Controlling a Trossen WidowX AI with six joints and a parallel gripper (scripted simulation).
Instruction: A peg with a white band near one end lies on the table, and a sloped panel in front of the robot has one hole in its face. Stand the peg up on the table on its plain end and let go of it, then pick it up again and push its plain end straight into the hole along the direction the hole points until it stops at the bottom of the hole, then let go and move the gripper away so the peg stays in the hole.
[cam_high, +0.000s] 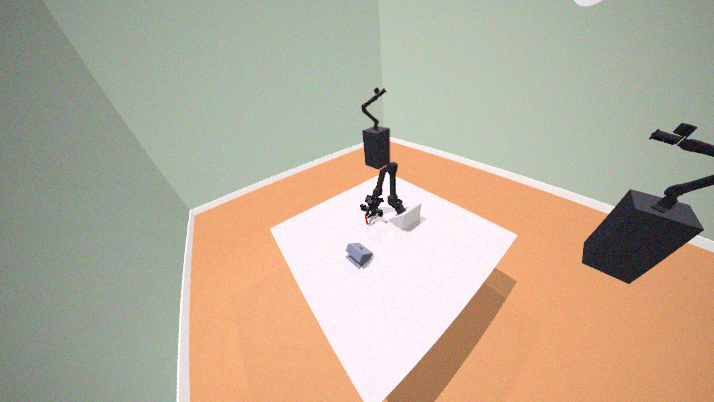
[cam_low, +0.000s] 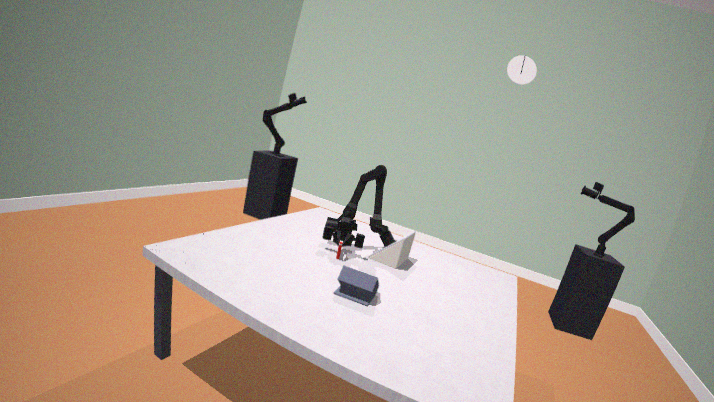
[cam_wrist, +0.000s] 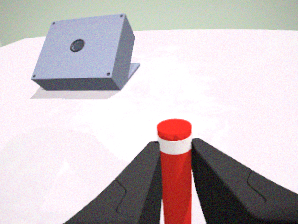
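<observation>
- Right now the gripper (cam_high: 369, 218) (cam_low: 340, 244) (cam_wrist: 174, 148) is clamped on the peg (cam_high: 367, 220) (cam_low: 339, 250) (cam_wrist: 176, 175), one finger against each side.
- The peg is red, with a white band (cam_wrist: 175, 145) just under its top end, and the fingertips meet it at about that band.
- It stands close to upright, plain end down, low over the table (cam_high: 400, 290) (cam_low: 425, 320) (cam_wrist: 225, 85); whether that lower end touches the top, I cannot tell.
- The arm (cam_high: 392, 182) (cam_low: 379, 192) rises from its foot, bends over at a high elbow and reaches down to the peg.
- The panel (cam_high: 359, 253) (cam_low: 358, 284) (cam_wrist: 80, 46) sits on the table apart from the peg, blue-grey, its face sloped.
- Its one round hole (cam_wrist: 77, 45) is dark in the wrist view, with no peg in it, and small dark dots mark the face's corners.
- A pale wedge (cam_high: 407, 218) (cam_low: 397, 252) stands on the table near the arm's foot.
- Two more arms (cam_high: 369, 107) (cam_low: 272, 122) stand off the table on dark blocks (cam_high: 376, 147) (cam_low: 270, 185), one on each.
- Up on the green wall hangs a round white clock (cam_low: 522, 69).
</observation>
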